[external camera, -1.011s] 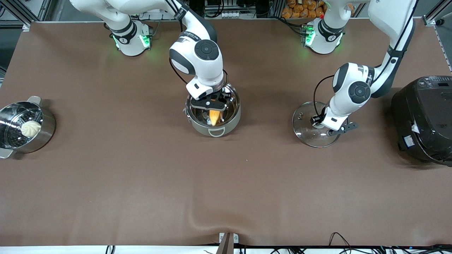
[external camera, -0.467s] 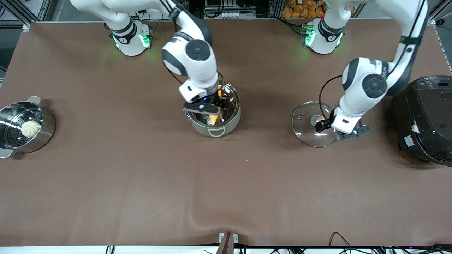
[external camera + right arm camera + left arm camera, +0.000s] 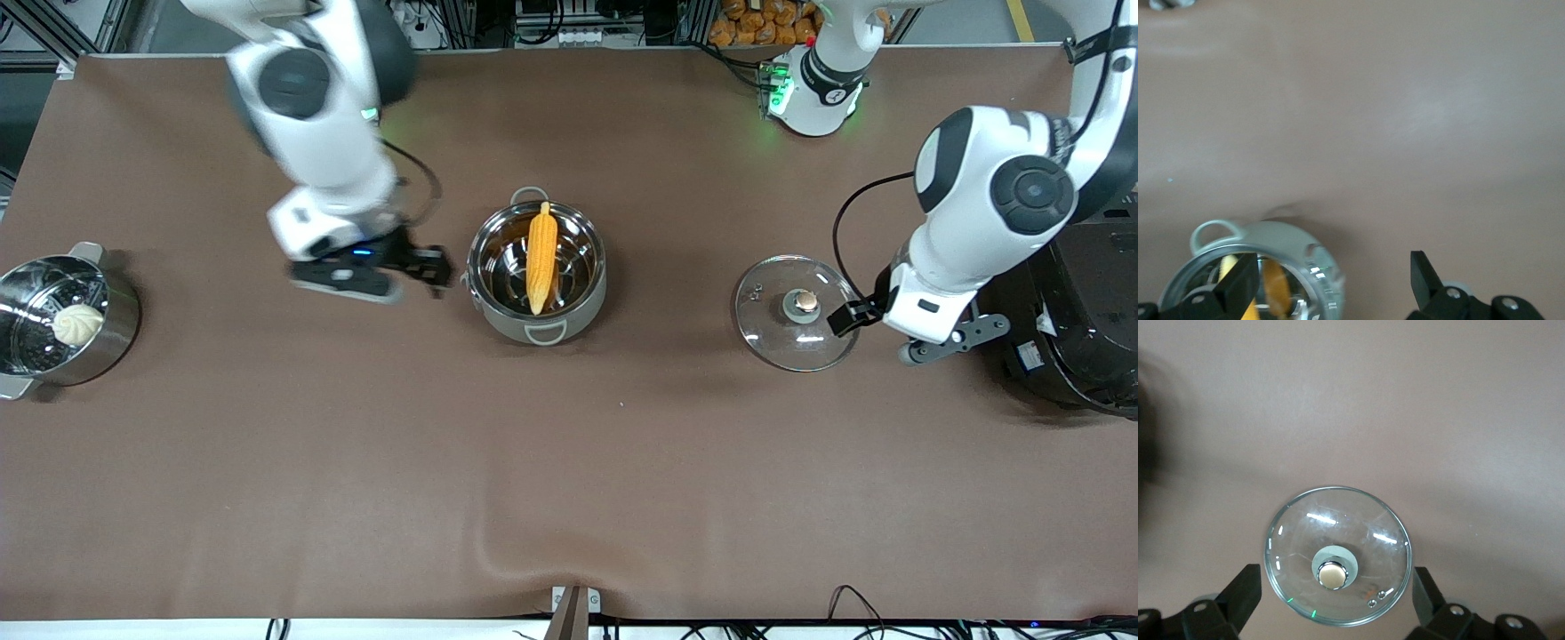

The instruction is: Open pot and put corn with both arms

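The steel pot (image 3: 498, 307) stands uncovered mid-table. The orange-yellow corn (image 3: 541, 253) lies in it, with its upper end resting at the rim farther from the front camera. The glass lid (image 3: 773, 333) with its copper knob (image 3: 806, 302) lies flat on the table toward the left arm's end. My right gripper (image 3: 427, 267) is open and empty, in the air beside the pot toward the right arm's end. Its wrist view shows the pot (image 3: 1321, 270) and the corn (image 3: 1275, 287) by one finger. My left gripper (image 3: 853, 313) is open and empty above the lid's edge. Its wrist view shows the lid (image 3: 1338, 520) below the open fingers.
A steel steamer pot (image 3: 120, 324) with a white bun (image 3: 77, 323) stands at the right arm's end of the table. A big black cooker (image 3: 1067, 302) stands at the left arm's end, close to the left arm. The brown cloth wrinkles near the front edge.
My right gripper let go of the corn and drew out of the pot toward the right arm's end. My left gripper lifted off the lid and moved toward the cooker.
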